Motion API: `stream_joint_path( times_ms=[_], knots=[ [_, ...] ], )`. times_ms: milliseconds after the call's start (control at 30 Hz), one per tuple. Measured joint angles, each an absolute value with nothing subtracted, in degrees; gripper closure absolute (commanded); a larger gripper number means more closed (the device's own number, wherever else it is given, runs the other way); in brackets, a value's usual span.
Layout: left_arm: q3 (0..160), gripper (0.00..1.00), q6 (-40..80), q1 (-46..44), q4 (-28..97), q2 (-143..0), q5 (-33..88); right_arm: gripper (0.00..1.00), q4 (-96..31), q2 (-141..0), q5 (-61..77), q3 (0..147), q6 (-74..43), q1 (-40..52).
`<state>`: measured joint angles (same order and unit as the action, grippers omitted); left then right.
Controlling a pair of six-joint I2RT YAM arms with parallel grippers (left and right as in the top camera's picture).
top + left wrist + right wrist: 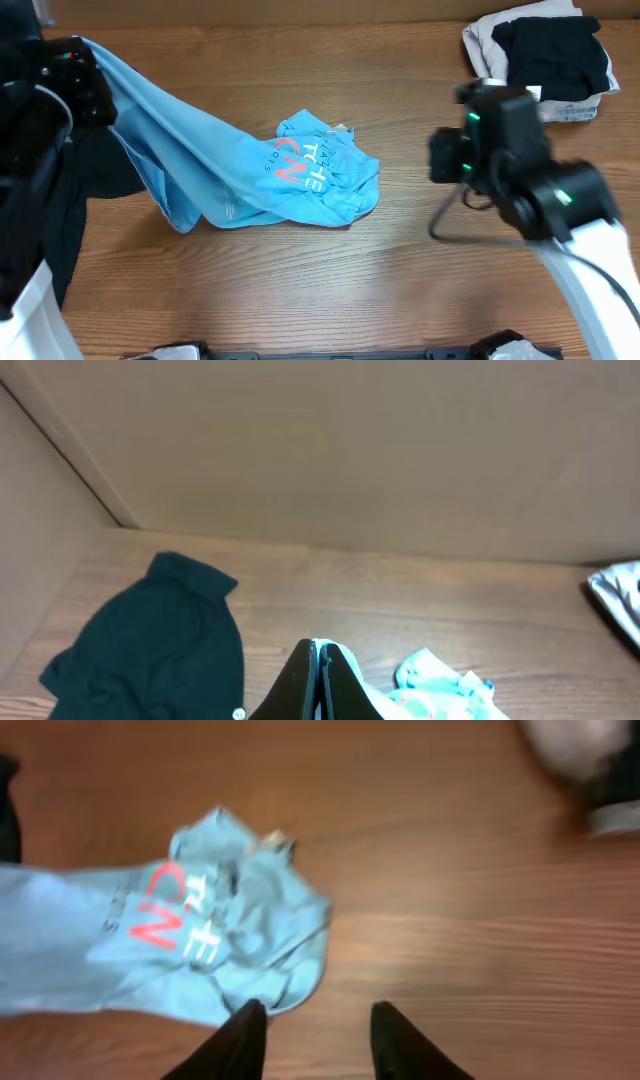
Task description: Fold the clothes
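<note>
Where the two arms reach over the table (pixel 400 290), I count one light blue T-shirt (pixel 315 170), one black garment (pixel 150 645) at the left, and one pile of folded clothes (pixel 545 55) in the far right corner. The left gripper (pixel 318 685) is clamped tight on the T-shirt's edge, holding it raised while the printed end lies crumpled mid-table. The right gripper (pixel 315 1040) stands partly open and holds nothing, well above the table to the right of the shirt.

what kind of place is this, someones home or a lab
Probably a robot test bench for laundry folding: a wood-grain table boxed in by plain tan walls, a light blue T-shirt, a pile of other clothes.
</note>
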<state>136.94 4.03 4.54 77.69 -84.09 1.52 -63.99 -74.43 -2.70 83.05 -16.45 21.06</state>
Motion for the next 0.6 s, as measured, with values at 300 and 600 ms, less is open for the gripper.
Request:
stream_joint_path(
  times_ms=[300, 600],
  knots=[
    [136.9, 0.96, 4.0, 4.5, 78.5, -88.1, 2.6, 0.46, -63.2, -91.4, 9.6, 81.6, -18.0, 24.8],
    [136.9, 0.96, 4.0, 4.5, 78.5, -88.4, 2.8, 0.34, -53.6, -100.8, 10.4, 81.3, -13.8, 39.2]
  ],
)
